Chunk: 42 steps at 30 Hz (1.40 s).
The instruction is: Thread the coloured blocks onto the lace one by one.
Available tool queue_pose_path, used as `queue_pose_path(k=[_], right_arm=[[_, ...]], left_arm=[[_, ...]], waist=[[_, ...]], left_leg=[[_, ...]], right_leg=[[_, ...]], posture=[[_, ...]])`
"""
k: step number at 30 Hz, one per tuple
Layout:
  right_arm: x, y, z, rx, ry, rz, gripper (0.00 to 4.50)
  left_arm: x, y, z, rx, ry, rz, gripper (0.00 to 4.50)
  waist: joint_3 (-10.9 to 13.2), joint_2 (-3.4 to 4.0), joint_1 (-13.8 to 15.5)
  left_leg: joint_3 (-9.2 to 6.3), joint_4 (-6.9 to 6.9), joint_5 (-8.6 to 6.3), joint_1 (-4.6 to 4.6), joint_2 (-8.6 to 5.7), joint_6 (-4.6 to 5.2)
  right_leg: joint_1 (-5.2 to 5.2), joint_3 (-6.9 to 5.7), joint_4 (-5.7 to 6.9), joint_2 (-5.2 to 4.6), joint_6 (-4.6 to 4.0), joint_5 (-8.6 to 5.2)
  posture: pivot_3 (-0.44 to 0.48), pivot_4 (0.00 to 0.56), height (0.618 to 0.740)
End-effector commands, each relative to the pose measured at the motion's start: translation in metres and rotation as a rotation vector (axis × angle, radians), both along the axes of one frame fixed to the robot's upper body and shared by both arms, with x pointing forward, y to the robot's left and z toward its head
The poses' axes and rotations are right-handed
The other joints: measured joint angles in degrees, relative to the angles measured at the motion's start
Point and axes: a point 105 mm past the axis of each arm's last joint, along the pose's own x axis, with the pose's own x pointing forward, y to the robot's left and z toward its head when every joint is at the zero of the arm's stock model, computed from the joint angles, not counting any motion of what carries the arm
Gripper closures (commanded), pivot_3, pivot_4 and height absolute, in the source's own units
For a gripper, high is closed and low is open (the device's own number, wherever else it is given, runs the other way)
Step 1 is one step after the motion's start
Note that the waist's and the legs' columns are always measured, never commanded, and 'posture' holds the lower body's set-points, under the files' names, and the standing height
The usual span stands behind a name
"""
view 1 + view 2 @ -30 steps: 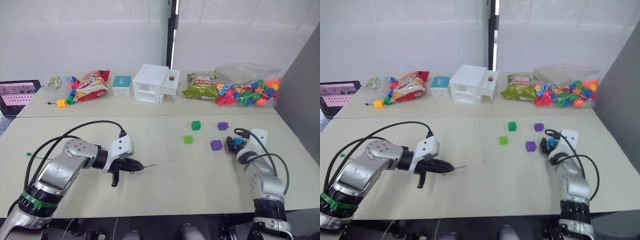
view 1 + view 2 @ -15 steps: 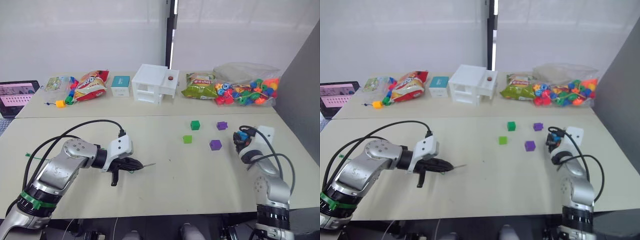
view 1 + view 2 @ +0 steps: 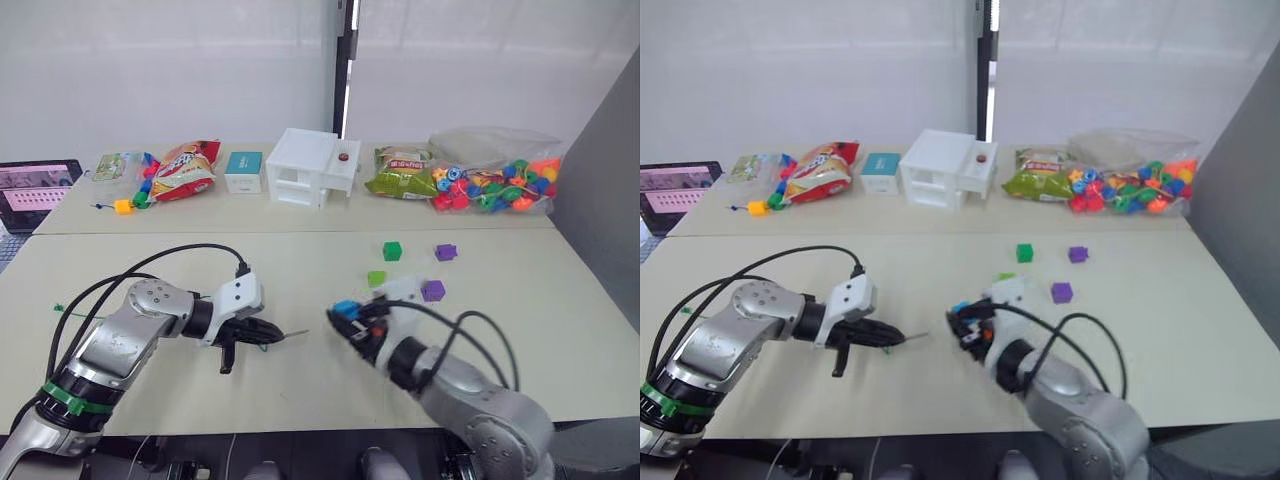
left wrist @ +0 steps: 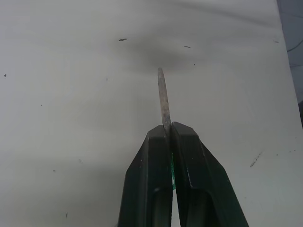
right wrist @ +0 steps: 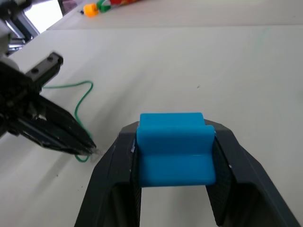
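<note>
My left gripper (image 3: pixel 272 334) is low over the table's middle left, shut on the lace (image 5: pixel 83 101), a thin green cord. The lace's stiff pale tip (image 4: pixel 163 97) sticks out past the fingertips toward the right. My right gripper (image 3: pixel 346 318) is at the table's middle, shut on a light blue block (image 5: pixel 174 146), a short gap to the right of the lace tip. Two green blocks (image 3: pixel 392 250) (image 3: pixel 376 278) and two purple blocks (image 3: pixel 446 252) (image 3: pixel 432 290) lie on the table behind the right arm.
Along the back table stand a clear bag of mixed beads (image 3: pixel 495 185), two snack bags (image 3: pixel 185 170) (image 3: pixel 400 172), a white box (image 3: pixel 310 165), a teal box (image 3: pixel 243 170), a short bead string with a yellow cube (image 3: pixel 123 206) and a laptop (image 3: pixel 35 190).
My right arm has swung from the table's right edge to the middle, carrying the light blue block close to the lace tip. The left gripper has kept its place.
</note>
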Motion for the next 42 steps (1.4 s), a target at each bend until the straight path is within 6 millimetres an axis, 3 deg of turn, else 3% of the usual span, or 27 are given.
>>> queue_pose_path(k=[1,6,9,11,17,18,22,24,32,37,42], right_arm=[[0.012,-0.001,-0.023,-0.075,0.017,-0.058,3.29],[0.016,0.002,-0.045,-0.123,0.062,-0.073,3.29],[0.014,0.004,-0.044,-0.115,0.056,-0.059,3.29],[0.015,0.002,-0.033,-0.099,0.016,-0.046,2.22],[0.011,-0.012,0.013,-0.089,-0.103,0.072,0.18],[0.008,-0.013,0.02,-0.1,-0.118,0.132,0.04],[-0.007,-0.011,0.035,-0.15,-0.128,0.388,0.04],[-0.014,-0.008,0.031,-0.24,-0.109,0.623,0.04],[0.017,-0.02,0.018,-0.655,-0.273,1.149,0.04],[0.034,-0.022,0.015,-0.805,-0.364,1.339,0.04],[0.048,-0.017,0.008,-0.828,-0.387,1.383,0.04]], left_arm=[[0.0,-0.004,0.012,-0.007,-0.039,-0.031,4.5],[0.001,0.003,0.012,0.017,-0.042,-0.018,4.5],[-0.001,0.003,0.013,0.015,-0.041,-0.011,4.5],[-0.002,0.004,0.013,0.012,-0.04,-0.005,4.5],[-0.002,0.007,0.013,0.006,-0.042,0.033,4.5],[-0.002,0.008,0.013,0.006,-0.043,0.04,4.5],[-0.001,0.009,0.013,0.001,-0.045,0.053,4.5],[-0.002,0.007,0.012,0.002,-0.044,0.051,4.5],[-0.016,0.0,0.011,0.013,-0.019,0.012,4.5],[-0.022,-0.004,0.01,0.012,-0.01,0.007,4.5],[-0.024,-0.005,0.009,0.016,-0.005,0.009,4.5]], waist=[[0.0,0.0,-0.03],[-0.01,-0.01,-0.37],[-0.01,-0.01,-0.4],[-0.01,-0.01,-0.34],[0.0,-0.02,-0.15],[0.0,-0.02,-0.12],[0.01,-0.02,-0.11],[0.03,0.01,-0.22],[0.06,-0.03,-0.4],[0.07,-0.04,-0.33],[0.07,-0.04,-0.2]], left_leg=[[0.0,0.0,0.0,0.0,0.0,0.0],[0.0,-0.04,0.0,0.03,0.04,0.0],[-0.01,-0.04,0.0,0.06,0.05,0.0],[0.0,-0.03,0.0,0.05,0.04,0.0],[0.0,-0.01,0.0,0.01,0.02,0.0],[-0.01,0.0,0.0,0.01,0.02,0.0],[-0.02,-0.01,-0.01,0.02,0.03,0.01],[-0.04,-0.03,-0.01,0.02,0.04,0.02],[0.04,0.02,-0.01,0.01,0.04,0.03],[0.04,0.02,-0.02,-0.02,0.04,0.02],[0.03,0.02,-0.01,-0.03,0.03,0.02]], right_leg=[[-0.01,0.0,0.0,0.01,0.0,0.0],[-0.04,0.01,0.02,0.06,0.0,0.0],[-0.02,0.01,0.04,0.07,-0.01,0.0],[-0.01,0.01,0.03,0.05,0.0,0.0],[-0.02,0.01,0.02,0.03,0.0,0.0],[-0.03,0.01,0.02,0.03,0.0,0.0],[0.0,-0.02,-0.01,0.05,0.0,0.0],[0.03,-0.04,-0.03,0.06,0.0,0.0],[0.01,-0.03,-0.07,0.03,0.01,-0.01],[-0.03,-0.03,-0.07,0.01,0.0,0.0],[-0.06,-0.03,-0.04,0.0,-0.01,0.0]], posture=[[0.0,0.15,0.74],[0.0,0.15,0.74],[0.0,0.15,0.74],[0.0,0.15,0.74],[0.0,0.15,0.74],[0.0,0.15,0.74],[0.0,0.15,0.74],[0.0,0.15,0.74],[0.0,0.15,0.74],[0.0,0.15,0.74],[0.0,0.15,0.74]])
